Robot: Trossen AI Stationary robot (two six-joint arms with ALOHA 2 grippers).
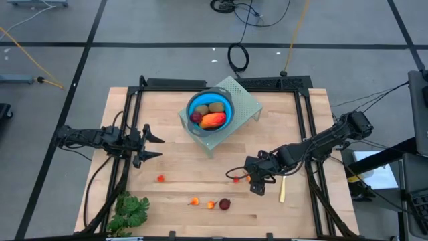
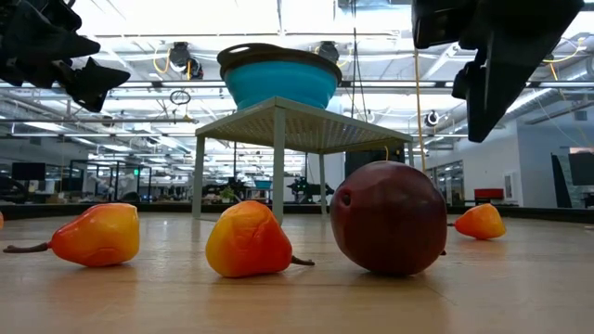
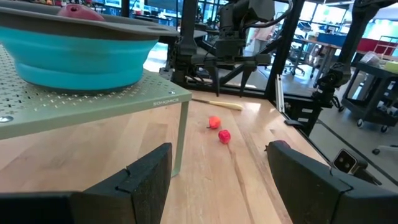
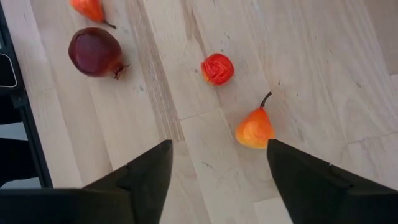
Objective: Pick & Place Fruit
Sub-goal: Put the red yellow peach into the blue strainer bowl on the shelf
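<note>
Looks like this one's maybe halfway, judging by what's where. The blue bowl [image 1: 210, 110] sits on a little green perforated stand [image 1: 246, 100] near the middle of the table's far edge, and it already holds the long orange-red piece [image 1: 212, 120], two brown-green ovals [image 1: 208, 107] and a dark red ball [image 1: 196, 118].

Still loose on the wooden table [image 1: 174, 154]: a small red piece [image 1: 161, 178] left of centre, then a row close to the near edge with two tiny orange pears [image 1: 194, 201] and a second dark red ball [image 1: 225, 204]. Two more little ones lie right of centre, an orange pear [image 4: 254, 129] and a crinkly red thing [image 4: 217, 68]. So six pieces to go, as far as I can count.

The right gripper [image 4: 217, 177] hangs just above that last pair, fingers spread apart and nothing between them; its wrist view looks straight down with the pear almost between the finger tips. My guess is that pear is the next pick, but it isn't touching anything yet.

The left gripper [image 1: 152, 146] waits over the left side of the table, jaws wide and empty, pointed toward the stand.

The green leafy bunch [image 1: 130, 211] at the near left corner and the yellow-handled knife [image 1: 282, 189] beside the right gripper aren't fruit, so I'd expect them to stay put.
</note>
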